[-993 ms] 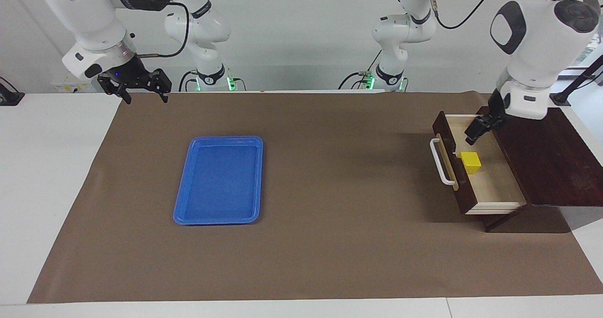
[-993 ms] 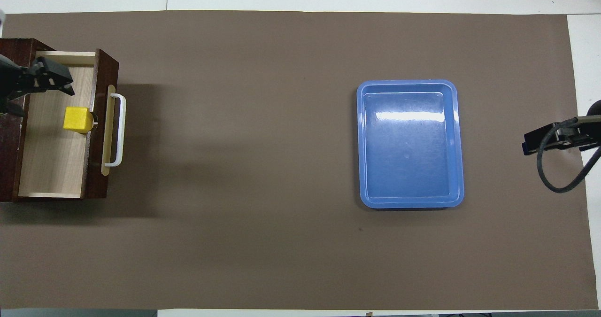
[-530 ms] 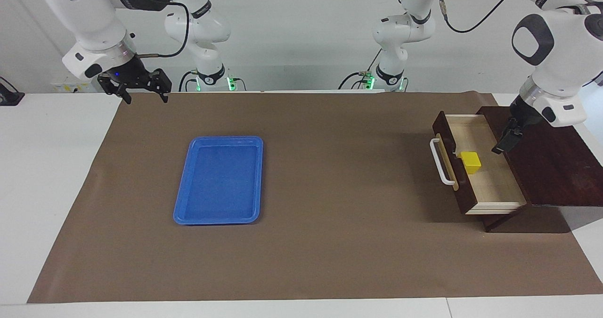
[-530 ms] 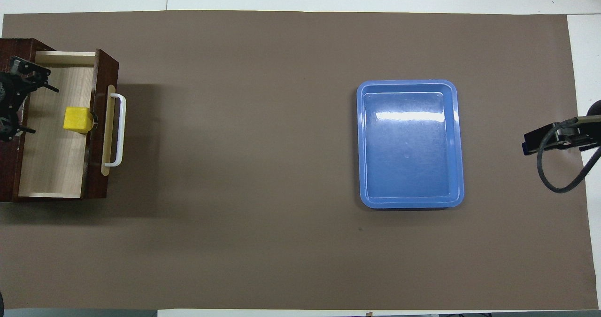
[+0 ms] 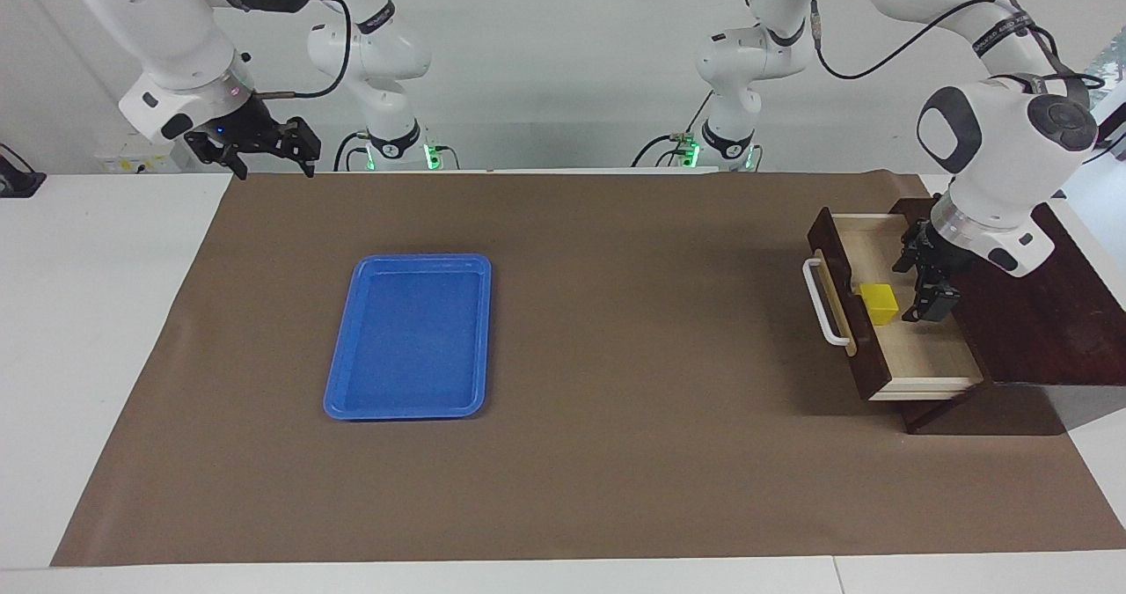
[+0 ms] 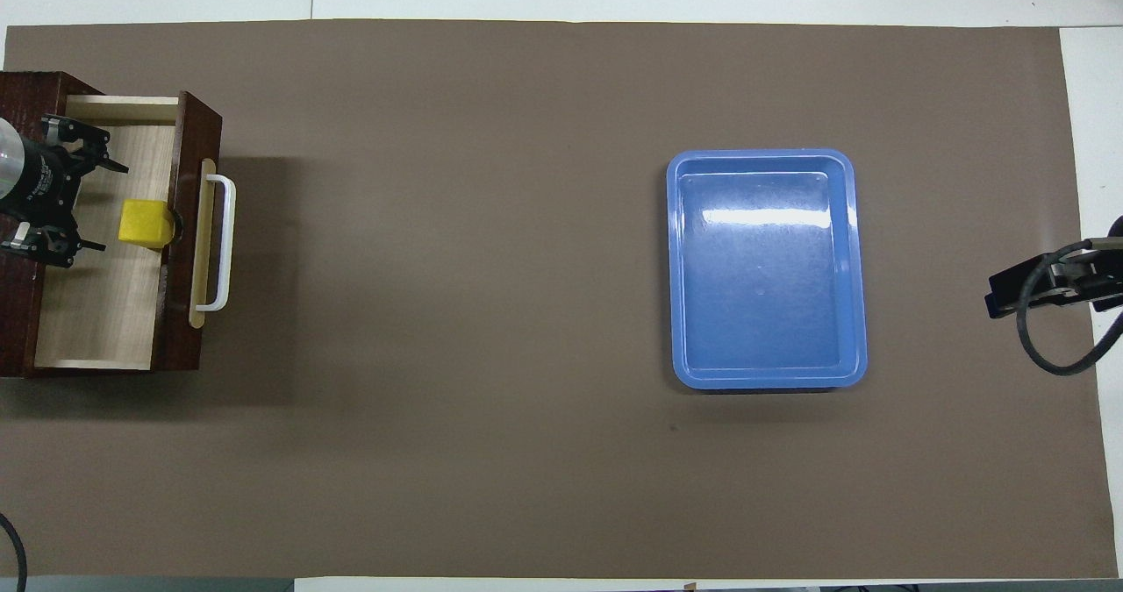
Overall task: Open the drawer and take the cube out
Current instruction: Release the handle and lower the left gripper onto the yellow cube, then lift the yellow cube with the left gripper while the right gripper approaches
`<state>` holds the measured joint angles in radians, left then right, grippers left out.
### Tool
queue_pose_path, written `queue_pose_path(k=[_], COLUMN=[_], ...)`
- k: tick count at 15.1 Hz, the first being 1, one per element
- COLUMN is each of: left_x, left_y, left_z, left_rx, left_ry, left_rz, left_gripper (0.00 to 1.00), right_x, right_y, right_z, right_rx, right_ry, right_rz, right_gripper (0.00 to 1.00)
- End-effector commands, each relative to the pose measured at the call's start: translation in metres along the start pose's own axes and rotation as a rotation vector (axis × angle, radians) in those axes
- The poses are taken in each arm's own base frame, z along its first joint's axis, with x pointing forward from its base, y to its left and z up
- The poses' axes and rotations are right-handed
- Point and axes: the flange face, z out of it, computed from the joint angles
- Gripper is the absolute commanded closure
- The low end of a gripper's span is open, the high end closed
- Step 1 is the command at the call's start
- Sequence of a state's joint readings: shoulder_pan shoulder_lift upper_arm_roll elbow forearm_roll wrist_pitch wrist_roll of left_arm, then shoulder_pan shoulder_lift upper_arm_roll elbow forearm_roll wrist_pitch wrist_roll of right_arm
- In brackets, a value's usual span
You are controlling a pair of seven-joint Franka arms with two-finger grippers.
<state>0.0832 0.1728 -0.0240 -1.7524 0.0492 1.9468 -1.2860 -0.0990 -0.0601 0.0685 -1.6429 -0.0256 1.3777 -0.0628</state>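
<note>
My own jaws, the left gripper [image 5: 919, 290], hung spread wide over the pale floor of the drawer [image 5: 932, 348], apart from everything and holding nothing; the drawer stood pulled well out of its dark box [image 5: 1038, 312] at the left arm's end of the table, so I judged the opening done and the pick to be the step in hand. Just beside me the cube [image 5: 879, 303] sat on the drawer floor, close against the inside of the front panel, with the white handle [image 5: 820, 302] on that panel's outer face; my fingers were not yet around it. To do this well, I judged I should slide toward the panel until the cube lay squarely between my fingers; keep them off the panel, since room there looked tight; sink low, pinch two flat faces, then lift straight up clear of the walls. Well apart, on the brown mat [image 5: 616, 312], lay a blue tray [image 5: 405, 260]; the right gripper [image 5: 273, 170], jaws also spread, waited over the mat's edge at the right arm's end.
</note>
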Motion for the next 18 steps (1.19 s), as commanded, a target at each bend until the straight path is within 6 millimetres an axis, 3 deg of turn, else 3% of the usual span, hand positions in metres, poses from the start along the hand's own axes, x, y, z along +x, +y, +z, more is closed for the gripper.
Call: queue_pose_path(k=[1, 6, 7, 9, 10, 12, 13, 16, 18], left_x=[0.000, -0.002, -0.003, -0.004, -0.004, -0.006, -0.005, -0.005, 0.000], left_y=[-0.005, -0.012, -0.012, -0.012, -0.012, -0.011, -0.011, -0.010, -0.006], left_z=[0.015, 0.024, 0.022, 0.022, 0.022, 0.020, 0.020, 0.017, 0.000], left_rx=[-0.006, 0.010, 0.007, 0.004, 0.004, 0.002, 0.008, 0.007, 0.014], left_ry=[-0.001, -0.005, -0.005, -0.004, -0.004, -0.004, -0.005, -0.006, -0.008], left_rz=[-0.070, -0.118, -0.123, -0.141, -0.141, -0.138, -0.138, -0.138, -0.142], left_gripper=[0.00, 0.00, 0.04, 0.20, 0.36, 0.73, 1.00, 1.00, 1.00], right_x=[-0.005, -0.004, -0.004, -0.004, -0.002, -0.002, 0.001, 0.008, 0.017], right_y=[0.001, 0.001, 0.001, -0.001, -0.004, -0.007, -0.009, -0.024, -0.035], right_z=[-0.001, -0.001, 0.000, 0.001, 0.006, 0.019, 0.024, 0.047, 0.065], right_rx=[-0.015, -0.005, -0.005, -0.003, 0.000, 0.011, 0.037, 0.164, 0.254], right_ry=[-0.005, 0.002, 0.002, 0.004, 0.013, 0.049, 0.064, 0.072, 0.036], right_rz=[-0.018, -0.023, -0.023, -0.022, -0.023, -0.016, 0.008, 0.198, 0.345], right_gripper=[0.00, 0.00, 0.00, 0.00, 0.00, 0.00, 0.00, 0.00, 0.00])
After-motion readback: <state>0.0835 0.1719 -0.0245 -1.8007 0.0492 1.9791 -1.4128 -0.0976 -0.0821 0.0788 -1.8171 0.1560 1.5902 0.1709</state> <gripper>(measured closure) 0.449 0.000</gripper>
